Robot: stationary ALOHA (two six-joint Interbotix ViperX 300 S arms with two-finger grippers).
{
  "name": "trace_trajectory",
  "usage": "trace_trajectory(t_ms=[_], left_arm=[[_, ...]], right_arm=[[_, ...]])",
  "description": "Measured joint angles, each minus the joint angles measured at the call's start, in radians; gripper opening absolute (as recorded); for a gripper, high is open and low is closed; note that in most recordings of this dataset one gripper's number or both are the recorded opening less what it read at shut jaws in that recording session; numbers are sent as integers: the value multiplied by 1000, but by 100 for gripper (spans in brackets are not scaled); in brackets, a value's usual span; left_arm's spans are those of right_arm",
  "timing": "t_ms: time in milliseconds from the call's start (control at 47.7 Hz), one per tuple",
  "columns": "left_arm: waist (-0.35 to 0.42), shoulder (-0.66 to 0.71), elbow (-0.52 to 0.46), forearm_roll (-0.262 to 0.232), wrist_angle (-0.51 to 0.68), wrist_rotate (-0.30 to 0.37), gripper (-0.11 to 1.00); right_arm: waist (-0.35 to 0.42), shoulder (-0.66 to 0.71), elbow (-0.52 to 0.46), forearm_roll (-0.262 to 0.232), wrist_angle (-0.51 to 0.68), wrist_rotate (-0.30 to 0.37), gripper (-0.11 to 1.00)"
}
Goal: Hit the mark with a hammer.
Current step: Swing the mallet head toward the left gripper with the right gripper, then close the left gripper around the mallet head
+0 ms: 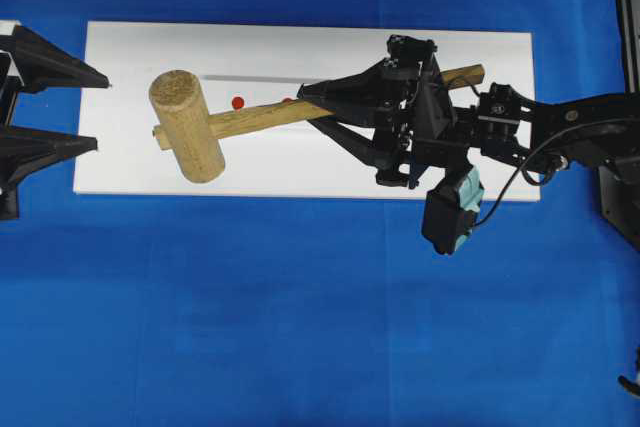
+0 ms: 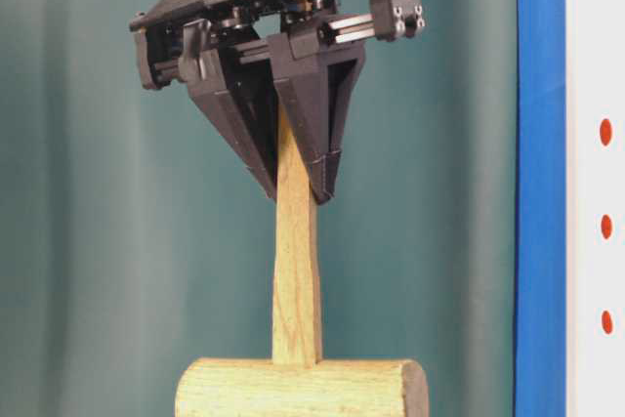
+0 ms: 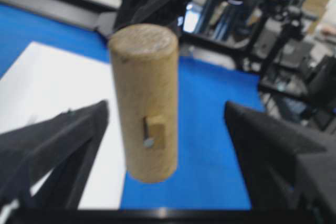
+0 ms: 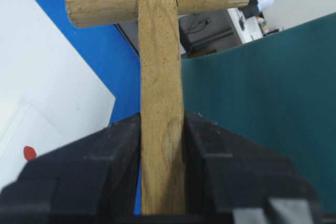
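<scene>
The hammer [image 1: 187, 127] is a light wooden mallet held above the white block [image 1: 300, 162], its head towards the left. My right gripper [image 1: 315, 107] is shut on its handle [image 4: 160, 77]; this also shows in the table-level view [image 2: 298, 187]. The mark [image 1: 287, 101] peeks out at the handle's far edge, with an outer red dot [image 1: 237, 102] to its left; the third dot is hidden under the gripper. All three dots show in the table-level view, the mark [image 2: 606, 227] in the middle. My left gripper [image 1: 100, 113] is open and empty at the block's left end, facing the mallet head [image 3: 144, 98].
The white block lies on a blue cloth [image 1: 300, 327]. A teal-and-black camera unit [image 1: 452, 209] on the right wrist hangs over the block's near edge. Black equipment [image 1: 625, 97] stands at the right border. One red dot [image 4: 30, 153] shows in the right wrist view.
</scene>
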Motion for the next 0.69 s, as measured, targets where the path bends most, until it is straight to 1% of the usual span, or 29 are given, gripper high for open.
trace_trajectory(t_ms=[126, 251, 377, 566, 691], left_arm=[[25, 20, 0, -2, -9, -12, 93], [46, 74, 0, -2, -55, -21, 94], [48, 153, -15, -2, -121, -21, 94], [48, 293, -67, 0, -207, -23, 94], [46, 354, -95, -2, -258, -23, 94]], right_arm=[[0, 0, 0, 0, -5, -2, 10], [0, 0, -2, 0, -3, -2, 10], [0, 0, -6, 0, -5, 0, 9], [0, 2, -11, 5, -5, 0, 10], [-2, 2, -12, 9, -5, 0, 9]])
